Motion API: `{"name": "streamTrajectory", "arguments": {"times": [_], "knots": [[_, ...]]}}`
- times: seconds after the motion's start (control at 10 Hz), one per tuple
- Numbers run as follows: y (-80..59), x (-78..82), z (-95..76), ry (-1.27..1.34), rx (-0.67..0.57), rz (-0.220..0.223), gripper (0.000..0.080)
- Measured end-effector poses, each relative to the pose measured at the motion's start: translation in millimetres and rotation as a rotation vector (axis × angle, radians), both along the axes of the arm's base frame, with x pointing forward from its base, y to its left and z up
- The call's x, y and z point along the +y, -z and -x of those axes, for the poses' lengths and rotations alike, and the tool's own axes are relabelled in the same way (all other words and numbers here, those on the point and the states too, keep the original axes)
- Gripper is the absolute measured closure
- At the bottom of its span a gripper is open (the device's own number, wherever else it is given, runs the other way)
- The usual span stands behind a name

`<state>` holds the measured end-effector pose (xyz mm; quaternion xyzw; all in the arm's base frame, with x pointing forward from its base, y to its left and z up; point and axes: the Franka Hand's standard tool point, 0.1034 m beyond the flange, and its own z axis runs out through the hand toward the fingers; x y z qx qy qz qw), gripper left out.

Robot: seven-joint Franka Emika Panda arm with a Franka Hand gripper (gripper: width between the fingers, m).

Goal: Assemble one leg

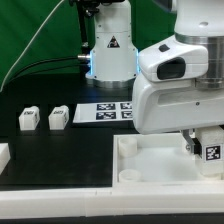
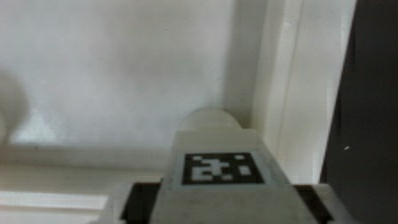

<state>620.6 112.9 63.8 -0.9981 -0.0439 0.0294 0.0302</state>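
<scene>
I see the gripper [image 1: 204,147] clamped on the leg [image 1: 212,153], which stands upright just inside the white panel's [image 1: 150,170] raised rim by the bench's edge on the exterior view's right, with two spare legs [image 1: 57,117] well apart toward the opposite edge.

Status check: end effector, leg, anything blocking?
End effector shut on the leg. Leg upright over the panel, close to its rim; contact unclear. Nothing blocking in view; two spare legs lie well off to the side.
</scene>
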Motion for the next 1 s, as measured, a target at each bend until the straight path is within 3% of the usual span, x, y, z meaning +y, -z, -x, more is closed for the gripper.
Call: {"name": "streamTrajectory", "arguments": {"times": [0.4, 1.0], "knots": [[0.6, -5.9, -1.7, 0.308, 0.015, 0.011, 0.0514], [0.7, 3.6, -0.1, 0.965, 0.063, 0.041, 0.0512]]}}
